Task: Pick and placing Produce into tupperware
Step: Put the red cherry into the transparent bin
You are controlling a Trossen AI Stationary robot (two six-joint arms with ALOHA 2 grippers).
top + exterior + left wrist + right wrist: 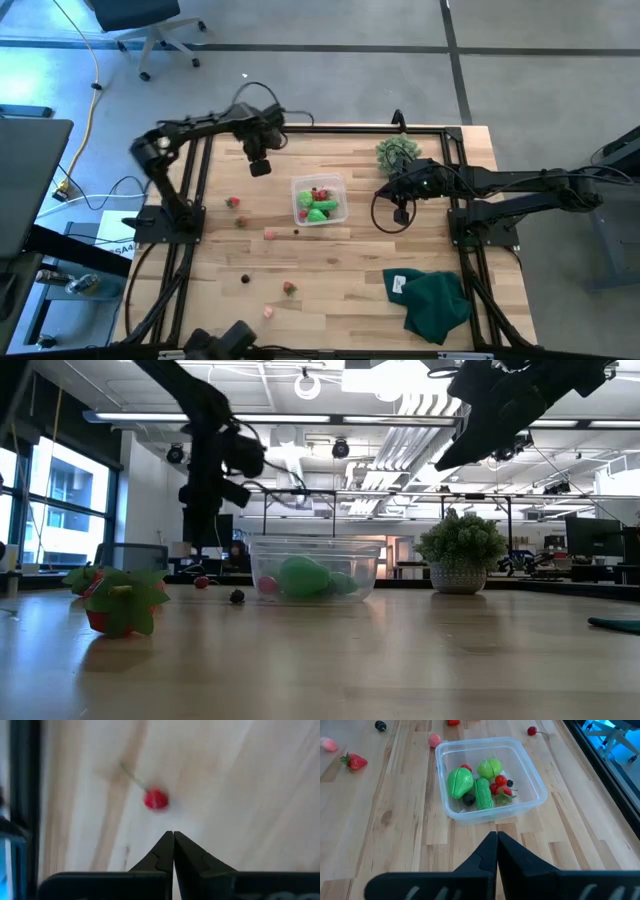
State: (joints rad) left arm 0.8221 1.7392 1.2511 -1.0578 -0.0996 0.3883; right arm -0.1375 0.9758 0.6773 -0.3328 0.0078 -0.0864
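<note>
Starting at your left: the left gripper (260,168) hangs over the far-left part of the tabletop (340,270), jaws pressed together and pinching nothing; in its wrist view a small red cherry with a thin stem (155,799) lies on the bare wood just ahead of the closed tips. Loose produce is scattered on the left half: a red piece (232,202) and a darker bit (240,222) near the left arm's base, a pink piece (269,234), a tiny dark berry (296,232), another dark berry (245,278), a strawberry (290,289) and a pink bit (268,312) toward the near edge. Mid-table you have the tupperware (335,183), clear, upright, well apart from both grippers; inside it sit a green pear-like piece (459,781), a green elongated piece (482,793), a round yellow-green ball (490,768), several small red bits (500,785) and a dark berry (468,799). Just right of the container the right gripper (401,214) hovers above the wood, jaws pressed together, holding nothing, its wrist view looking straight at the container. Behind it at the far edge stands a spiky grey-green bush (397,151). Near-right corner holds a crumpled dark green cloth (435,303).
</note>
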